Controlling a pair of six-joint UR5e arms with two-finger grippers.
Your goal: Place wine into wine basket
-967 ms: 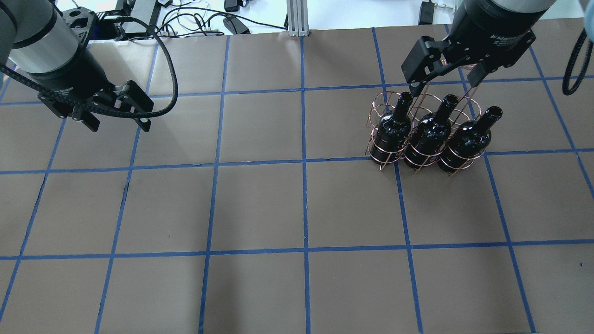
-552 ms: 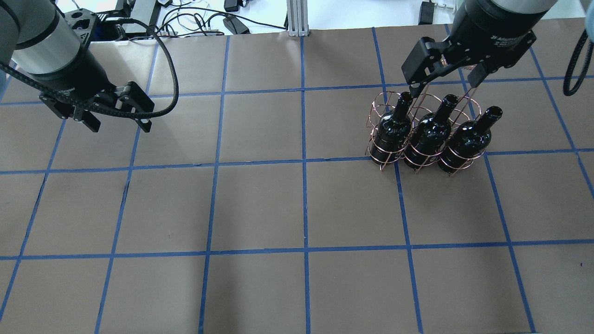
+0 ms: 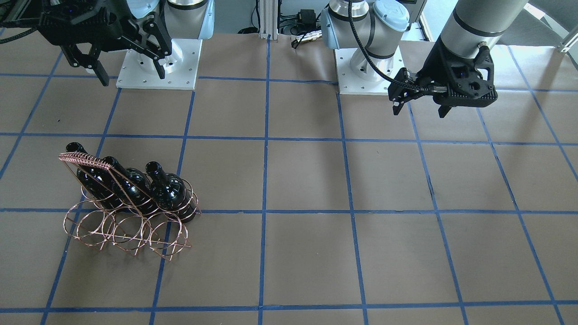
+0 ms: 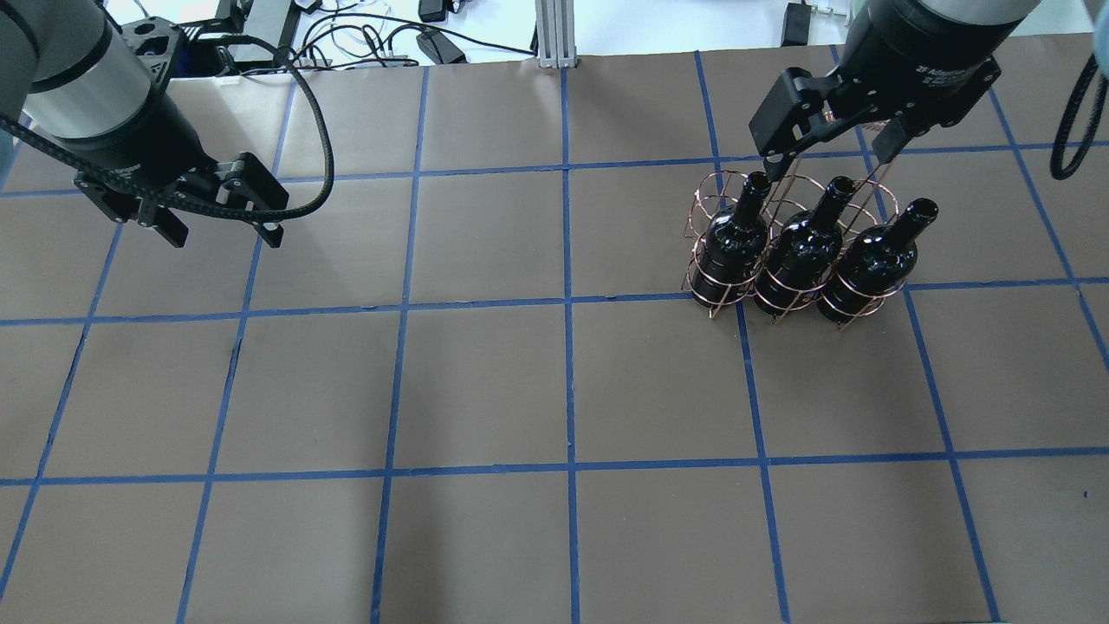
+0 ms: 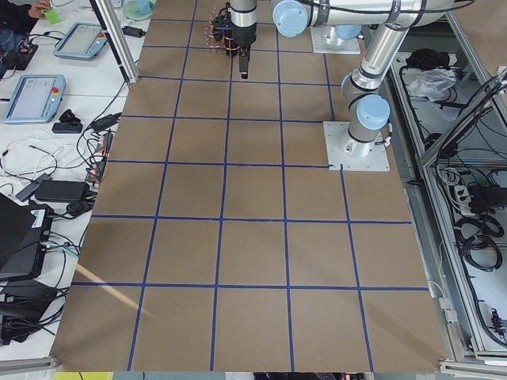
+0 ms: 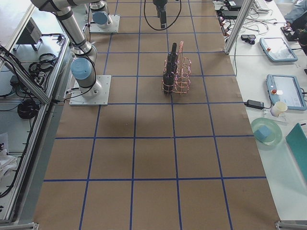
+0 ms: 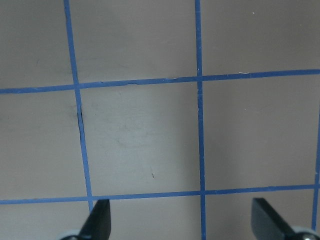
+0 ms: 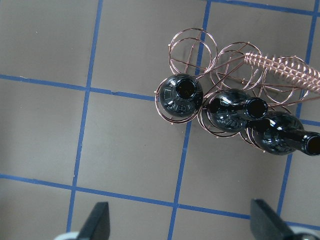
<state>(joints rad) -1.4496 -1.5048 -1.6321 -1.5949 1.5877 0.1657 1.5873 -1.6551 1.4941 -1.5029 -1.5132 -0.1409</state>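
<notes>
Overhead: right pincer [image 4: 829, 165] seemingly above basket [image 4: 698, 208]

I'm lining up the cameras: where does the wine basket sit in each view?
Front-facing: basket at lower left.
Overhead: basket at upper right.
Exterior left: basket at the top edge, left of centre, tiny.
Exterior right: basket just above centre.
Left wrist: not in view.
Right wrist: basket at upper right.
Shared landmark: three black bottles fill its robot-side row.
</notes>
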